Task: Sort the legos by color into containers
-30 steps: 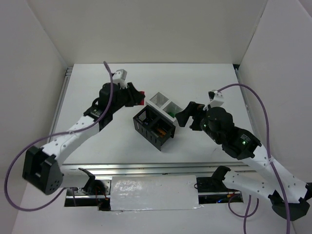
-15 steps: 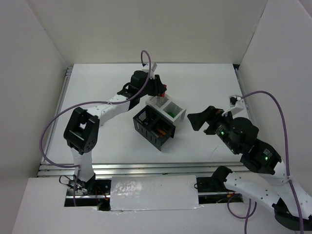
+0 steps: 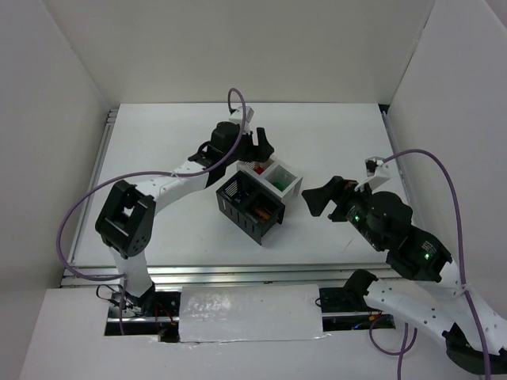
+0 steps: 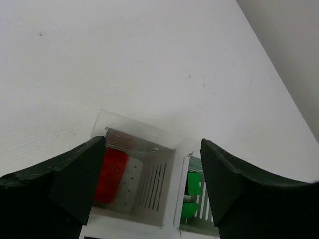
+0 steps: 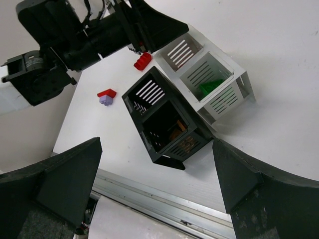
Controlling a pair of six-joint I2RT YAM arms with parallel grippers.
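Top view: left gripper (image 3: 255, 149) hangs over the far white bin (image 3: 252, 168) of the containers (image 3: 257, 207). Right gripper (image 3: 318, 198) is near the cluster's right side, apart from it.

Left wrist: jaws apart, nothing between them. Red brick (image 4: 113, 169) lies below in the white bin, blurred; resting or not, cannot tell. Green bricks (image 4: 192, 191) are in the neighbouring bin.

Right wrist: jaws wide apart, empty. Second red brick (image 5: 106, 93) sits next to a purple brick (image 5: 105, 101) on the table (image 5: 279, 129), beside the containers.

White table (image 3: 341, 134): four bins (image 3: 245, 218) clustered centre; red, purple legos (image 5: 106, 94) loose nearby.
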